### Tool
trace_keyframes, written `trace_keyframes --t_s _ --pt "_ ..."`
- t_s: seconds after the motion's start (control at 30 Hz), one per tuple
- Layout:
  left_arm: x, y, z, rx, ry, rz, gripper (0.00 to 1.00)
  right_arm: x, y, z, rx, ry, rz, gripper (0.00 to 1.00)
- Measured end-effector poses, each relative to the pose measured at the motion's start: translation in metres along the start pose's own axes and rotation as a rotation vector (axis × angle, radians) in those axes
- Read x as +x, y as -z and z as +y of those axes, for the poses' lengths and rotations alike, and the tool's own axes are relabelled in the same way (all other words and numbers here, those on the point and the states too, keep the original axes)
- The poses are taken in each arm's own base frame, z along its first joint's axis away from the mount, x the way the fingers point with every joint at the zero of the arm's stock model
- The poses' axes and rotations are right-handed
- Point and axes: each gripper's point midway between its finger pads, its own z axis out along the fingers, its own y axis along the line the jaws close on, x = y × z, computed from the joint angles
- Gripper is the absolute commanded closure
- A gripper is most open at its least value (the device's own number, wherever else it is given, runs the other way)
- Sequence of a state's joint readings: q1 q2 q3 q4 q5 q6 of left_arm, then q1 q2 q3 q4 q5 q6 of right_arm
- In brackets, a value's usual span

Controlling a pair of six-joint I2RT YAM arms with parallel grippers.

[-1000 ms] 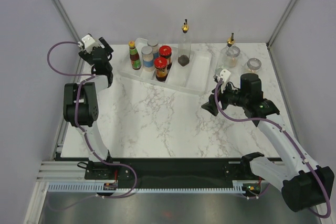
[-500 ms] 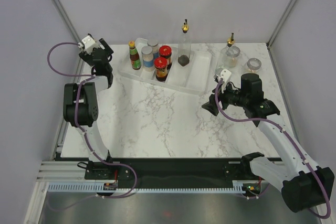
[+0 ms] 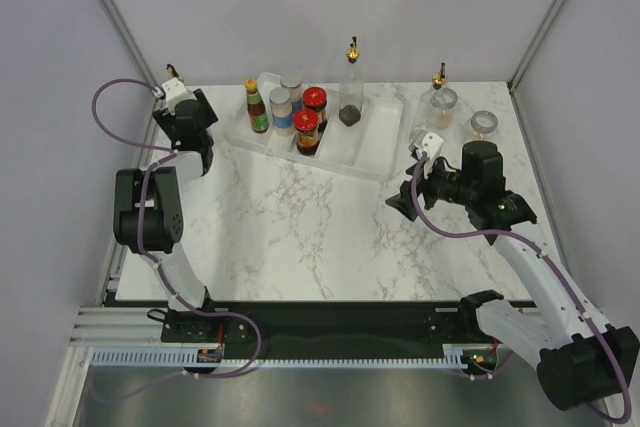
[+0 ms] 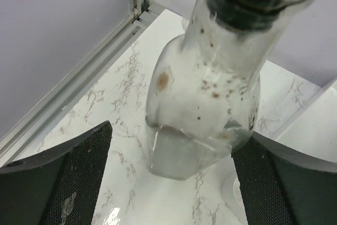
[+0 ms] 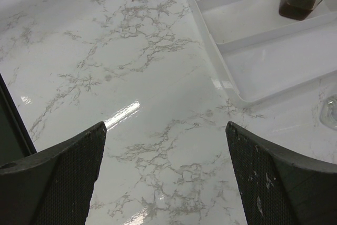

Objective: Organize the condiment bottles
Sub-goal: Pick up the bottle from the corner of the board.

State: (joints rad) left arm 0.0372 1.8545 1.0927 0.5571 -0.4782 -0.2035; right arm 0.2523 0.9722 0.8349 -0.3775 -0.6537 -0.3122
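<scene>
Far left corner of the table (image 3: 300, 227): our left gripper (image 4: 171, 143) straddles a glass cruet (image 4: 202, 98), jaws apart, not clamped. We should center on its body, close gently, lift straight. Our right gripper (image 5: 166, 130) hangs open near the tray (image 5: 274, 61).

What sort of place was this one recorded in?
Probably a lab robot cell staged as a kitchen counter: a marble-look tabletop fenced by aluminium frame posts, with a white tray holding condiment bottles.

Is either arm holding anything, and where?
Nothing is held. The left end effector straddles a glass cruet low down, not gripping; the right end effector is empty.
</scene>
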Motion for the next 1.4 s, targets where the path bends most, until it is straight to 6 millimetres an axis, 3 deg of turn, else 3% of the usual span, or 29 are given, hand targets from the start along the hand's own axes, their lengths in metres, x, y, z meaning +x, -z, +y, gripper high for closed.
trace_keyframes --t_s 0.1,0.33,0.47,0.93,0.97,1.0,1.17,1.23,1.3,1.4 --pt "0.000 0.009 0.002 0.009 -0.008 0.018 0.07 -0.006 0.004 0.001 0.008 0.018 -0.020 0.02" --pt "-0.024 0.023 -0.004 0.059 0.000 0.012 0.08 -0.013 0.007 0.002 0.013 0.038 -0.044 0.02" --pt "-0.022 0.022 -0.006 0.064 -0.009 0.034 0.08 -0.014 0.008 0.002 0.015 0.043 -0.050 0.02" --pt "0.004 -0.010 -0.016 0.042 -0.041 0.095 0.08 -0.015 0.009 0.003 0.016 0.047 -0.055 0.02" --pt "0.006 -0.012 -0.017 0.042 -0.042 0.097 0.24 -0.015 0.009 0.003 0.014 0.046 -0.053 0.02" --pt "0.006 -0.016 -0.018 0.043 -0.044 0.094 0.27 -0.014 0.008 0.003 0.013 0.043 -0.050 0.02" --pt "0.002 -0.027 -0.019 0.039 -0.087 0.061 0.57 -0.008 0.004 0.001 0.005 0.029 -0.027 0.02" --pt "0.002 -0.028 -0.019 0.035 -0.094 0.054 0.57 -0.005 0.004 0.001 0.002 0.024 -0.020 0.02" --pt "0.002 -0.028 -0.019 0.035 -0.098 0.052 0.85 -0.005 0.003 0.002 0.002 0.023 -0.017 0.02" --pt "0.002 -0.027 -0.019 0.037 -0.096 0.044 0.98 -0.005 0.004 0.001 0.002 0.024 -0.017 0.02"
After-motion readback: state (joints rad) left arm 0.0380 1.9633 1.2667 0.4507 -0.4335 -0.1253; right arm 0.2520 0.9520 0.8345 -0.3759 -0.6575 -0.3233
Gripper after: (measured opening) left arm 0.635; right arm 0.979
